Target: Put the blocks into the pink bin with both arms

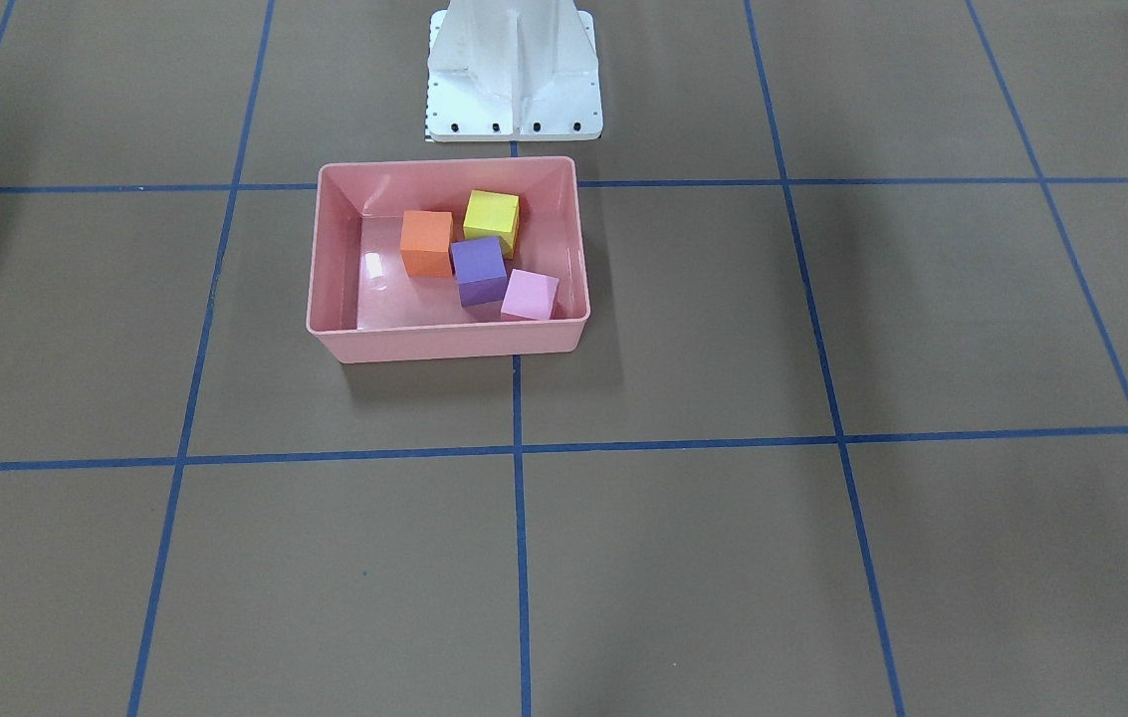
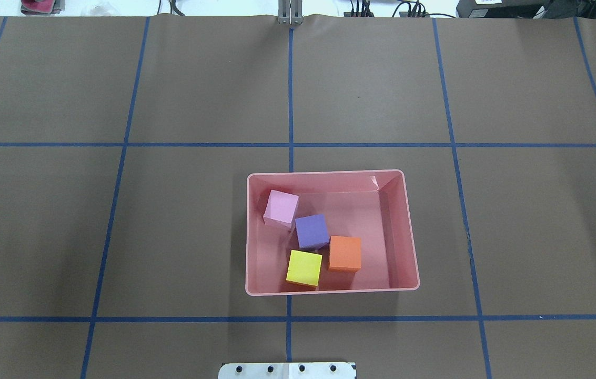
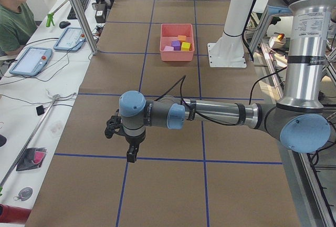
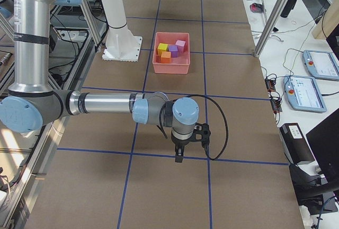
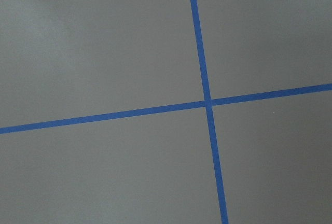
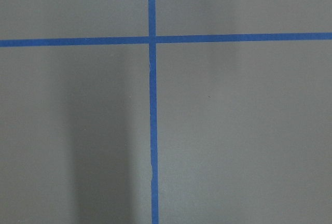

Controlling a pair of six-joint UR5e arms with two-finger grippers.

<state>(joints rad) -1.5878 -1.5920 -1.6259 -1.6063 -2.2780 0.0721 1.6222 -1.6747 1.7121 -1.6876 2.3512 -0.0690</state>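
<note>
Tabletop (image 2: pixel 171 237) bears pink bin (image 2: pixel 402 231) holding four blocks (image 2: pixel 312 231); left tool (image 3: pixel 132 155), right tool (image 4: pixel 179 155): cannot tell.

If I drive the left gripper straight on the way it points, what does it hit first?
The left gripper points down, so it would likely meet the brown table cover near a blue tape crossing; nothing else shows in that line.

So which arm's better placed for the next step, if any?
Neither: the orange cube, yellow cube, purple cube and light pink cube all lie in the glossy pink plastic bin; left gripper and right gripper hang far from it.
</note>
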